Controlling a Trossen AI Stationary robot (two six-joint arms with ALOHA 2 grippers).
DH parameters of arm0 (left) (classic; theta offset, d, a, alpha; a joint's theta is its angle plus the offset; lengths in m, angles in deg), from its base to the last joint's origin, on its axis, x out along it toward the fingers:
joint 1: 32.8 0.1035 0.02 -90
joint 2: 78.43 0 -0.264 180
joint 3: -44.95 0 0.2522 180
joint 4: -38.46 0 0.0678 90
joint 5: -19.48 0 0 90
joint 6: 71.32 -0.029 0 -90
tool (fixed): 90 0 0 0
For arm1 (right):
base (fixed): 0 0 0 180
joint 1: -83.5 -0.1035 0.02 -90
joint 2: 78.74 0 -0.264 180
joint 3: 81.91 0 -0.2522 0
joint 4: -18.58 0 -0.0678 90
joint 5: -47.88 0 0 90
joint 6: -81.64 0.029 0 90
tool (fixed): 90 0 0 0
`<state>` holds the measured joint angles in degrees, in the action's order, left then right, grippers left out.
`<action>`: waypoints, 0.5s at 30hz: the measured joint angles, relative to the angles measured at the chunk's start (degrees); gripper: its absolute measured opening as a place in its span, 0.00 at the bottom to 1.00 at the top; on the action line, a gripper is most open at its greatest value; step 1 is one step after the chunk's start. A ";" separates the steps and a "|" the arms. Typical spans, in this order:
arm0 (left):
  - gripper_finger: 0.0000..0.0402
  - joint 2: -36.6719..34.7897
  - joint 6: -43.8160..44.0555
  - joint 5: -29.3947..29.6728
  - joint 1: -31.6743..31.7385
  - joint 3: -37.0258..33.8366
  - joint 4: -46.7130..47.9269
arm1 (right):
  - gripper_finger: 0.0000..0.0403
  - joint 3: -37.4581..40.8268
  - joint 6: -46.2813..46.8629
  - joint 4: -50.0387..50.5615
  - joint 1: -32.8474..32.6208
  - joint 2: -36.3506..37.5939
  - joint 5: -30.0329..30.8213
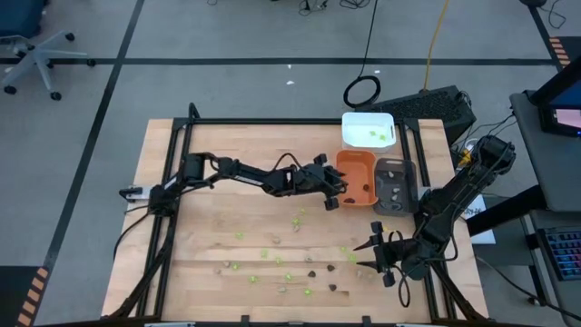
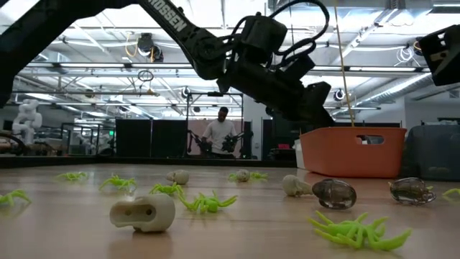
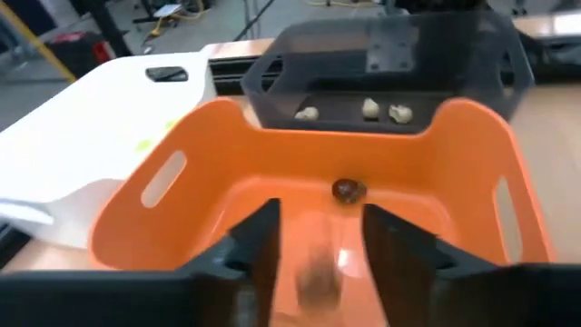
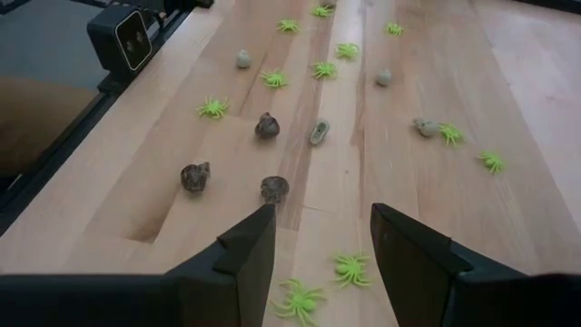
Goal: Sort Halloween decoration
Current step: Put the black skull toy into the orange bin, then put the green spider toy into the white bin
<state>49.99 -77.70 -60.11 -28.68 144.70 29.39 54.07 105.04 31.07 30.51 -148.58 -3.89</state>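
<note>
Left gripper over the orange tray, jaws parted; right gripper waiting low over the table.

My left gripper [image 3: 318, 245] hangs above the orange tray [image 3: 472, 163], fingers apart, with a blurred brown piece [image 3: 316, 272] between them and another brown piece [image 3: 349, 189] lying on the tray floor. My right gripper [image 4: 318, 245] stands open over the wooden table [image 4: 563, 136]. Lime-green spiders [image 4: 274, 79], brown pieces [image 4: 195, 176] and pale pieces [image 4: 243, 58] lie scattered there; three pale ones [image 3: 368, 110] sit in the grey tray [image 3: 472, 45].

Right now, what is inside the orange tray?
In the orange tray, one dark brown piece lies on the floor; a blurred brownish piece shows between the left gripper's open fingers. The near corners are hidden by the fingers.
</note>
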 joint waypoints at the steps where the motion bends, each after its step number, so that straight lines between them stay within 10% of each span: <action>1: 0.44 -0.04 1.32 0.64 -0.13 0.00 -0.12 | 0.41 0.00 0.19 -0.20 0.00 0.00 0.53; 7: 0.65 -6.00 10.42 4.75 -1.57 0.00 7.60 | 0.41 0.00 1.84 -0.27 0.74 0.00 1.13; 15: 0.64 -22.17 18.58 10.57 -6.13 -1.56 36.00 | 0.41 0.00 2.67 -1.07 8.81 0.00 2.39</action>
<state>27.83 -59.12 -49.54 -34.81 143.15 65.39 54.07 107.71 30.00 39.32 -148.58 -1.50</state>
